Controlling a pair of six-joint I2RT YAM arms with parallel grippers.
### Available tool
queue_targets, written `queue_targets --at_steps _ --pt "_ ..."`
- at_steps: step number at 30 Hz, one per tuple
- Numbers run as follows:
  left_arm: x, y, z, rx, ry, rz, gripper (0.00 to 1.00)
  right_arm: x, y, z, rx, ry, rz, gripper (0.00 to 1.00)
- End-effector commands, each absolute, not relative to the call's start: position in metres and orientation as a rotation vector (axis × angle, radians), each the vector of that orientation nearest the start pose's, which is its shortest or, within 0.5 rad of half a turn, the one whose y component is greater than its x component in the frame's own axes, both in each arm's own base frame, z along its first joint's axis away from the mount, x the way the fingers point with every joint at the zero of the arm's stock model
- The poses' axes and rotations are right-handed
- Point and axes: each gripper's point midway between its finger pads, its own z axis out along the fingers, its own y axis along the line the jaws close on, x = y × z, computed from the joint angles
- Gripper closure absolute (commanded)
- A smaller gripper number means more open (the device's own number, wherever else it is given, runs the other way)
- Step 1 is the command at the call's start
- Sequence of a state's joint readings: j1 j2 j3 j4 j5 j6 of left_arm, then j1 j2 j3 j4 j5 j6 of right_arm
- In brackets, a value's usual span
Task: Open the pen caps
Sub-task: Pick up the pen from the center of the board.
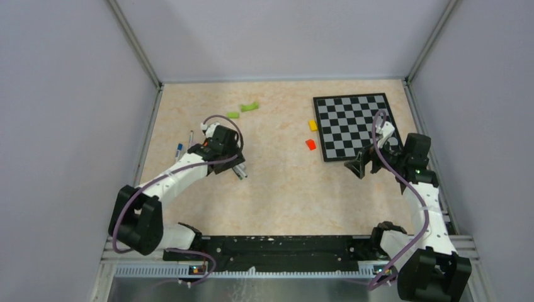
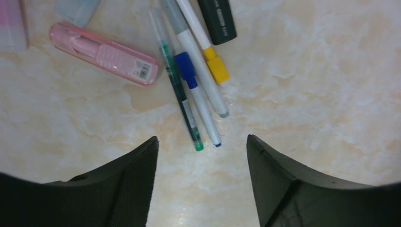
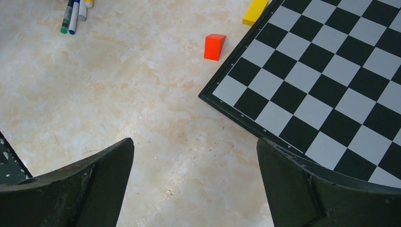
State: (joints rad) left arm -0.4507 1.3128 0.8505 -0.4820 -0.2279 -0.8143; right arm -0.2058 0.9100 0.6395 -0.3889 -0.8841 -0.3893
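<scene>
Left tool (image 2: 202, 142): we see it hovering low over the tabletop (image 1: 283, 189), its two dark fingers spread with only bare surface between them.
Right tool (image 3: 195, 144): also spread wide and holding nothing, hanging above the tabletop at the near corner of the chessboard (image 3: 331, 94).
Pens (image 2: 198, 80): a loose bundle lies just beyond the left tool's fingertips, at the left of the tabletop. The two nearest tips point toward the gap between the fingers without reaching it.
Thin green pen (image 2: 182, 101): it has a clear barrel and lies against the white pen with the blue cap (image 2: 185, 66), which is on its barrel.
Yellow cap (image 2: 216, 68): it sits on the end of another white pen, beside the black marker (image 2: 217, 21).
Pink highlighter (image 2: 101, 54): it lies crosswise, left of the bundle, its end close to the green pen.
Stray pens (image 1: 179, 150): two more lie near the left wall, apart from the bundle.
Blocks: the orange block (image 3: 214, 46) and the yellow block (image 3: 255, 12) rest just off the chessboard's left edge.
Green pieces (image 1: 250, 107): we see them toward the far side of the tabletop.
</scene>
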Motion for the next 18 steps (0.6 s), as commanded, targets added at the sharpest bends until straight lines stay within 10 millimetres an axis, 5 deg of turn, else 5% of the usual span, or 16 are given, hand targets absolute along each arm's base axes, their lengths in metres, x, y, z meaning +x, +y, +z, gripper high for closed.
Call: queue_targets --at_steps 1,9,18 --pt "0.296 -0.113 0.08 -0.591 2.469 -0.054 0.35 0.266 0.076 0.174 -0.675 1.863 0.575 0.01" --pt "0.311 -0.119 0.066 -0.588 2.476 -0.039 0.57 0.266 0.076 0.173 -0.684 1.865 0.564 0.01" --pt "0.317 -0.123 0.044 -0.558 2.525 -0.002 0.62 0.267 0.076 0.17 -0.689 1.873 0.554 0.01"
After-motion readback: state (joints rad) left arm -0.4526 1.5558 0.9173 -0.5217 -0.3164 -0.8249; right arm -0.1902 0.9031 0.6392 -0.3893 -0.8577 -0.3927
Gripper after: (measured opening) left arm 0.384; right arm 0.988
